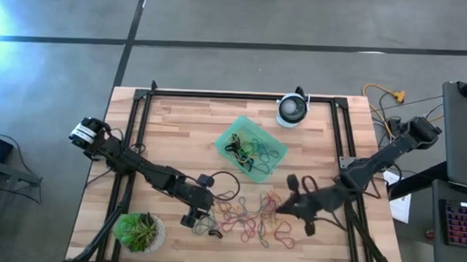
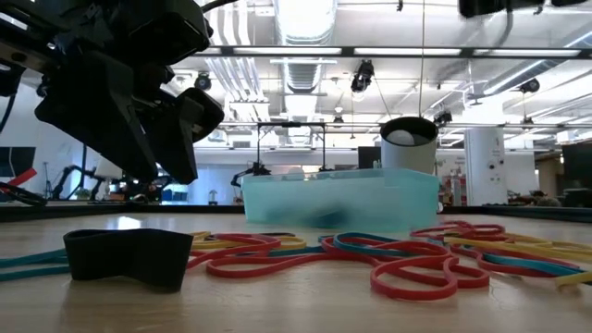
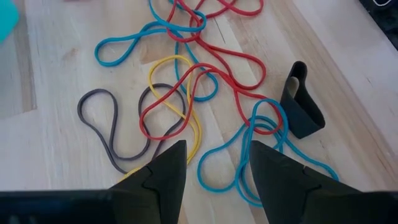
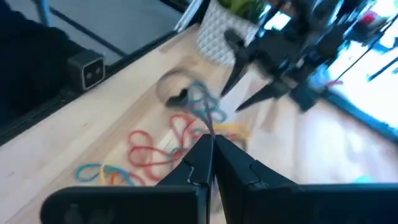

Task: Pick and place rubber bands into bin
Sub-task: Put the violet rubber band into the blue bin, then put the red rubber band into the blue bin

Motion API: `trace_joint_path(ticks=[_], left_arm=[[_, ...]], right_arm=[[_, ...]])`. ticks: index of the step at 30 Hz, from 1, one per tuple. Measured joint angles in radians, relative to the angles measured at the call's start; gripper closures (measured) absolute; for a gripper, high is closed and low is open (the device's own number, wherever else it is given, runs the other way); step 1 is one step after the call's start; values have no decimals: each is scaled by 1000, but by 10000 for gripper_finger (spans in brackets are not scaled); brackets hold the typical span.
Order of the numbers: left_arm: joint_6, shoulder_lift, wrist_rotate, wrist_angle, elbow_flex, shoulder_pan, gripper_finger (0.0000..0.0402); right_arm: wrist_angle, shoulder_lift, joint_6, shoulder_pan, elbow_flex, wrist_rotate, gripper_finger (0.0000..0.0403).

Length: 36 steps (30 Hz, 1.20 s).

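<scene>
Two arms over a butcher-block table (image 1: 179,121), largest thing in view. Beyond the middle, a shallow mint-green bin (image 1: 252,147), tilted corner-on, already holding a tangle of bands. Near the far edge, a round white-and-black device (image 1: 293,110); at the near left corner, a potted plant (image 1: 139,230)

Between bin and near edge, spread flat on the wood, the loose rubber bands (image 1: 249,216): red, blue, yellow and grey loops overlapping, plus one wide black band (image 3: 301,106) folded and standing on edge at the left end of the pile

Left gripper (image 1: 192,217) low at the left end of that pile, fingers spread apart with nothing between them; seen from its own wrist, left gripper tips (image 3: 214,155) poised above a yellow loop (image 3: 175,93) and a blue loop (image 3: 249,158), grey band just beside, black band off to one side. Loops lying lengthwise away from the fingers toward the bin

Right gripper (image 1: 296,206) at the right end of the pile, fingers pressed together (image 4: 210,152); appears to be pinching a thin strand, though hard to be sure

Probably nearer for the next pick: the left gripper, already open and almost on the bands; straight down, close, then lift forward and right to the bin
</scene>
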<state>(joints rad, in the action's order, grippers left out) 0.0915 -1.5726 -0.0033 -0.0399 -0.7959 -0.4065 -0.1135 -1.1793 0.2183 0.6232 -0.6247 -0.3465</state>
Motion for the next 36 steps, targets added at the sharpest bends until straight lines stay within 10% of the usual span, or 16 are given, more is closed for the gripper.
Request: trace_joint_path(ticks=[20, 36], left_arm=[[-133, 0, -202, 90, -14, 0, 242], [-132, 0, -238, 85, -13, 0, 242]], right_arm=[[-39, -70, 17, -358, 0, -155, 394], [-78, -252, -84, -597, -3, 62, 322]])
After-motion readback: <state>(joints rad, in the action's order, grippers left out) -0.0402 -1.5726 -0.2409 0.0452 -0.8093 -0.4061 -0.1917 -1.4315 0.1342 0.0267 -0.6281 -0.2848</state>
